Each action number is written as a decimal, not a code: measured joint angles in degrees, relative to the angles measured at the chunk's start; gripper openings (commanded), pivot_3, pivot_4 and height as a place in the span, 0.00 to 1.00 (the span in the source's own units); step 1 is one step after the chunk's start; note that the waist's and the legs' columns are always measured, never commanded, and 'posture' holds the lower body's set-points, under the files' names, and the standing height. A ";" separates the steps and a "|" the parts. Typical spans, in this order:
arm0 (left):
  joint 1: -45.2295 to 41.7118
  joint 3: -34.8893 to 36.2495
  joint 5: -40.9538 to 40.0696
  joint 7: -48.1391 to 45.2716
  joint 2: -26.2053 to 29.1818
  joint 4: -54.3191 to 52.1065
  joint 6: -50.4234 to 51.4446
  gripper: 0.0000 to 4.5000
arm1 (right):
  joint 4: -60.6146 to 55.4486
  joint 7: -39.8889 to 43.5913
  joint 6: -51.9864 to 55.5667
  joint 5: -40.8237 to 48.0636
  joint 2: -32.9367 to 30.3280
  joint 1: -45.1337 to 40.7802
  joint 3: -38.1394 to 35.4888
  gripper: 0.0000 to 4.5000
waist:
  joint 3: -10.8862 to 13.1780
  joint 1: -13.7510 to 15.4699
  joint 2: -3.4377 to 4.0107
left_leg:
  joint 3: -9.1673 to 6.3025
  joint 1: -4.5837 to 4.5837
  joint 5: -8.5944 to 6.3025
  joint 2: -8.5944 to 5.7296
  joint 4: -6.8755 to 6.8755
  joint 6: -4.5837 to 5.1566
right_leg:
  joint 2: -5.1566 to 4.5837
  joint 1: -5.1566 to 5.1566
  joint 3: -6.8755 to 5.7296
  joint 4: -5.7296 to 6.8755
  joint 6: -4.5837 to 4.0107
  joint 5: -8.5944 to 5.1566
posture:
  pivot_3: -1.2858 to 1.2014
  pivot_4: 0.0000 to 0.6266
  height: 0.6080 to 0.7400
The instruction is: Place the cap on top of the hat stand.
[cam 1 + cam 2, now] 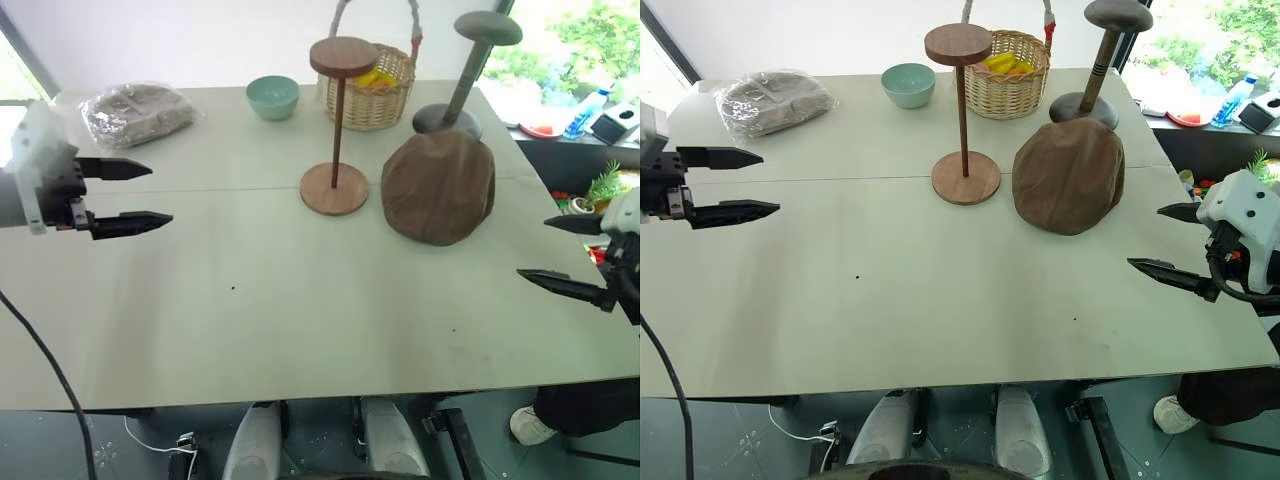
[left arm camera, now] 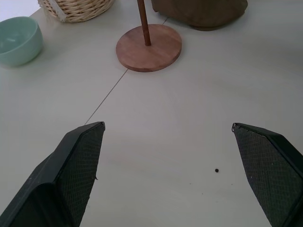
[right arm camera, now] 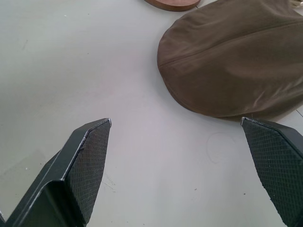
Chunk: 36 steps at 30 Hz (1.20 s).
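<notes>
1. The right gripper (image 1: 1172, 243) hovers at the table's right edge with its fingers spread wide and nothing between them; the left gripper (image 1: 133, 195) hangs over the left side of the table (image 1: 250, 320), equally wide apart and empty.
2. The cap (image 1: 439, 187) lies flat on the table, just to the right of the hat stand (image 1: 337, 130), its edge close to the stand's round base but seemingly not touching it.
3. The stand's disc top is bare, so nothing of the task is done yet.
4. Left to do, by my reading: reach the cap, most likely with the nearer right gripper, grip its soft fabric, lift it above the disc and lower it on.
5. A wicker basket (image 1: 375, 88), a green bowl (image 1: 272, 97), a grey stand (image 1: 465, 75) and a plastic bag (image 1: 135, 112) sit farther back.
</notes>
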 measured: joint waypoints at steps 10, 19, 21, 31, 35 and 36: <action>-1.79 -0.72 1.41 0.41 -0.81 1.09 -0.94 1.00 | -0.03 -1.08 -2.15 0.05 0.59 0.10 0.00 1.00 | 0.00 0.02 0.00 | 0.04 0.02 0.00 0.01 0.02 0.01 | 0.02 0.00 0.05 0.06 0.01 0.01 | 0.52 0.24 1.00; -9.29 -3.82 0.75 -0.09 -2.48 2.86 2.35 1.00 | -0.07 -5.12 -2.29 -1.53 0.64 -1.46 0.14 1.00 | 0.00 0.03 -0.01 | 0.04 -0.03 0.00 0.01 0.52 0.01 | 0.03 0.04 0.08 0.38 0.07 0.00 | 0.52 0.24 1.00; -12.35 -5.11 0.08 -0.78 -3.96 3.15 4.23 1.00 | -0.10 -6.20 -1.70 -2.04 -0.58 -2.66 0.31 1.00 | 0.00 0.04 -0.02 | 0.04 -0.05 0.00 0.01 0.70 0.00 | 0.03 0.04 0.08 0.50 0.18 -0.07 | 0.52 0.24 1.00; -27.64 -13.88 -7.82 -9.32 -10.52 -0.08 18.22 1.00 | -16.30 -24.50 11.32 -6.32 2.18 -11.92 18.10 1.00 | -0.02 -0.18 -0.09 | 0.01 -0.08 -0.06 0.04 0.74 0.11 | 0.13 -0.09 0.15 0.78 0.07 -0.03 | 0.52 0.24 1.00; -27.40 -16.89 -7.58 -12.41 -11.65 -1.14 17.72 1.00 | -20.44 -34.54 14.53 -12.36 8.65 -13.91 30.18 1.00 | 0.01 -0.20 -0.06 | 0.01 -0.16 -0.05 0.09 0.84 0.11 | 0.21 -0.18 0.23 0.84 0.03 -0.02 | 0.52 0.24 1.00; -27.37 -17.46 -7.37 -12.60 -12.07 -1.24 17.62 1.00 | -20.50 -37.26 14.55 -15.30 9.53 -14.95 33.59 1.00 | 0.00 -0.16 -0.06 | 0.03 -0.16 -0.05 0.08 0.88 0.11 | 0.21 -0.18 0.27 0.84 0.04 -0.02 | 0.52 0.24 1.00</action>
